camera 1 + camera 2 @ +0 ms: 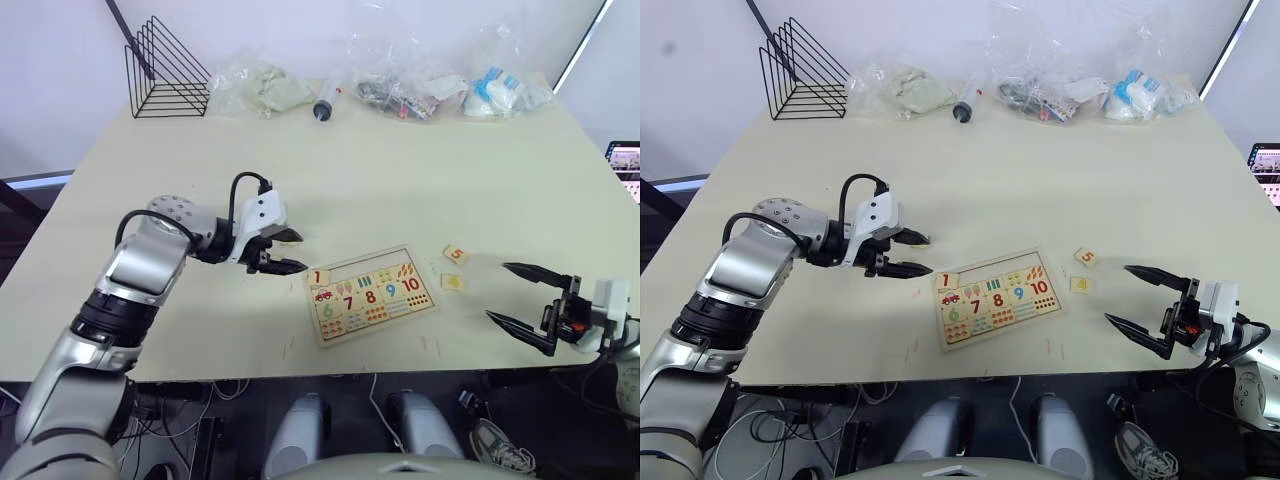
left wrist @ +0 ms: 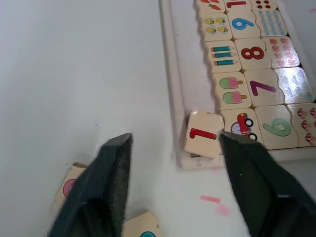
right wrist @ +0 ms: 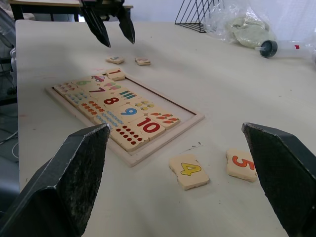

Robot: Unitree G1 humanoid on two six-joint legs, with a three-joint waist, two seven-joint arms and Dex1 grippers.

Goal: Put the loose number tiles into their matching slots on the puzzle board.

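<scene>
Pale wooden puzzle board (image 1: 375,300): red-1 tile (image 2: 204,134) tilted over its corner slot, unseated; yellow-4 tile (image 3: 189,171) and red-5 tile (image 3: 242,163) loose just beside the board; two more tiles (image 3: 128,60) near its corner; left gripper (image 1: 285,251) and right gripper (image 1: 520,294) both spread, empty.

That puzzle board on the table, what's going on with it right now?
A humanoid robot is filling the puzzle board. Tile 1 sits tilted at the board's corner, not yet flat in its slot, with the open left hand just beside it. Tiles 4 and 5 lie loose on the table near the open right hand. Two more tiles lie by the left hand.
</scene>
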